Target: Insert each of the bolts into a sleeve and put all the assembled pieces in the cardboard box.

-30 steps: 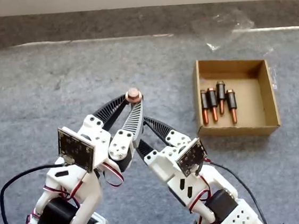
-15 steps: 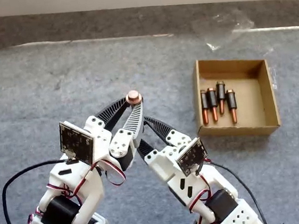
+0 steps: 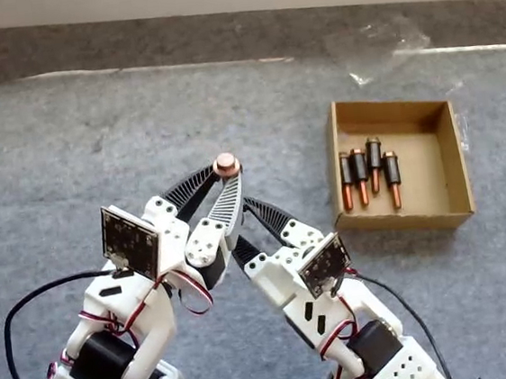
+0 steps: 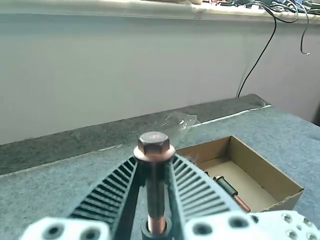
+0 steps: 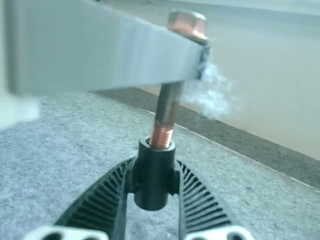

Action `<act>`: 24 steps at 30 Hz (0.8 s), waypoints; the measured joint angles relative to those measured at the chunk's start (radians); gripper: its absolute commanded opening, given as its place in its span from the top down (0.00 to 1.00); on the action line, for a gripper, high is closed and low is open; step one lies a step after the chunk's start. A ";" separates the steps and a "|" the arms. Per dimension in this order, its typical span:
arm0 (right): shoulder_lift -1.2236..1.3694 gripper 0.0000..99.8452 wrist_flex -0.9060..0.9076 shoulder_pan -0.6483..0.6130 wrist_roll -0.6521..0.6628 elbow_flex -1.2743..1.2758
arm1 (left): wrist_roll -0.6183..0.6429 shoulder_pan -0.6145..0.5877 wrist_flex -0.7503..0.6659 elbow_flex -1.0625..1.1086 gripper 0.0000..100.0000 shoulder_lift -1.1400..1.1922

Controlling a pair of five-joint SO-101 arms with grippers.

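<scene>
**High view, left to right**
- Left jaws: pinching the shank of a copper-coloured hex-head metal bolt [image 3: 226,164], held upright and head-up at mid-tabletop.
- Right jaws: at 5 o'clock of the bolt head, clamped around a short black cylindrical sleeve [image 5: 153,175].
- Bolt tip entered in the sleeve mouth, most of the shank bare above it.
- Brown open-topped cardboard box [image 3: 401,219]: at 3 o'clock of the bolt, well apart, with four assembled bolt-and-sleeve pieces [image 3: 368,174] lying side by side inside.
- Crumpled clear plastic bag [image 3: 374,48]: at 12 o'clock of the box, on the grey carpeted tabletop [image 3: 93,134].

**Change**
- Against one second ago: left wrist a little toward 12 o'clock, bolt head a touch toward 6 o'clock.
- Against half a second ago: no difference.
- Judged a small alignment correction. Insertion begun but not seated, boxing of this piece not yet done.

**View differences**
- Right wrist view: sleeve and thread entry plain, a detail covered by the left jaws in the high view.
- Left wrist view: bolt head between ribbed fingers [image 4: 115,185], sleeve rim at the base.
- High view: full count of four pieces in the box.
</scene>
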 measured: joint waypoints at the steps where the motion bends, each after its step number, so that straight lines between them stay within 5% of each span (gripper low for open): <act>1: 0.002 1.00 0.000 0.000 0.000 0.000 | 0.000 0.000 0.000 0.012 0.99 -0.008; 24: 0.002 1.00 0.000 0.031 0.000 0.000 | 0.002 0.005 -0.014 0.137 0.99 0.003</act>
